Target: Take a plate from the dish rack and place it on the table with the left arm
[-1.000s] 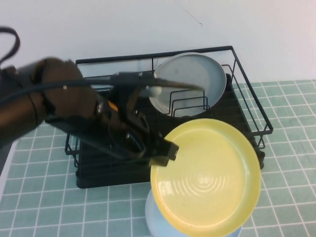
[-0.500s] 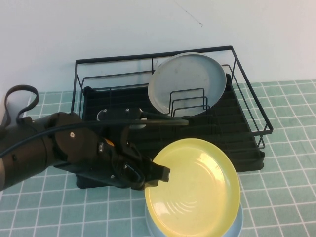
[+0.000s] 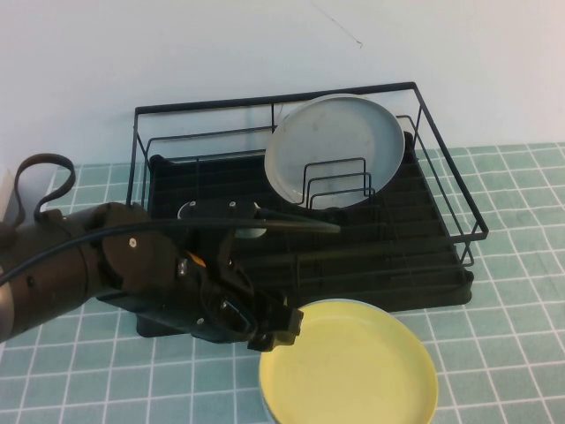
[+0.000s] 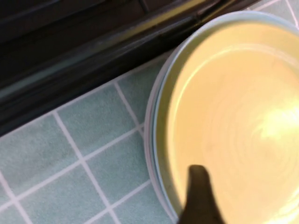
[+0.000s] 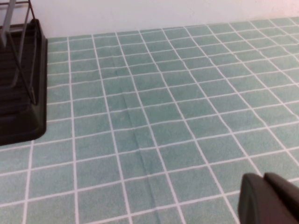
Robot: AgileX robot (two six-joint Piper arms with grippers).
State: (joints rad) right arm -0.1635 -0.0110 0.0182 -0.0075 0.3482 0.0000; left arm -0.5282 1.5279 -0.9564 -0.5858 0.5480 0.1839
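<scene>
Plate (image 3: 353, 367) lies flat in front of the dish rack (image 3: 300, 208), atop a light blue plate (image 4: 156, 140) on the table (image 3: 512, 291). Left gripper (image 3: 281, 329) at its rim, jaw state unclear; right gripper (image 5: 268, 198) well away from rack, closed. Placement looks done; retreat remains.

The table (image 3: 512, 291) is a flat top of pale green tiles with white grout. The black dish rack (image 3: 415, 256) stands on it toward the back. Just in front of the rack, a light blue plate (image 4: 150, 154) rests on the tiles, its rim showing.
</scene>
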